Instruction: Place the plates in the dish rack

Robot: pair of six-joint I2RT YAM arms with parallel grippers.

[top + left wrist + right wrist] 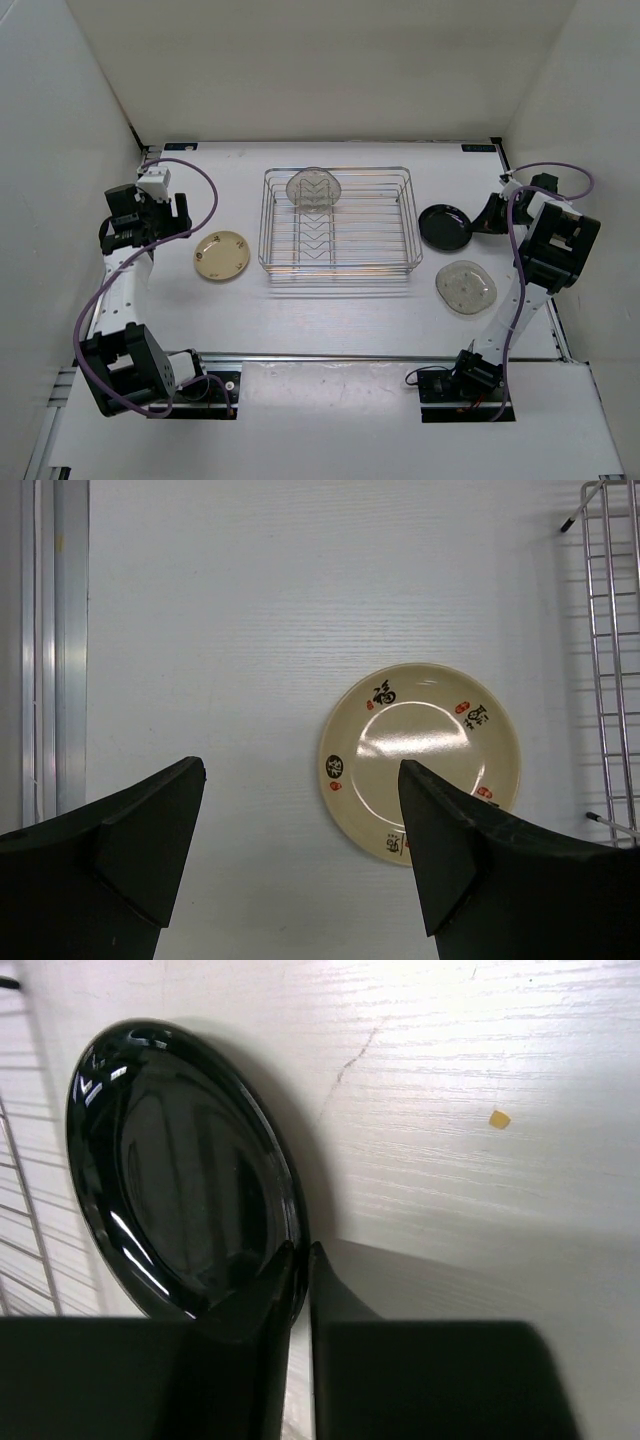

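Observation:
The glossy black plate lies right of the dish rack, and my right gripper is shut on its right rim. In the right wrist view the fingers pinch the edge of the black plate. A tan-yellow plate sits left of the rack. My left gripper hangs open above the table, with the tan plate just right of its gap and apart from it. One pale grey plate stands in the rack's dividers. Another grey plate lies flat at the front right.
The rack's wire corner shows at the right of the left wrist view. White walls close in the table at the back and both sides. A small yellow speck lies on the table beyond the black plate.

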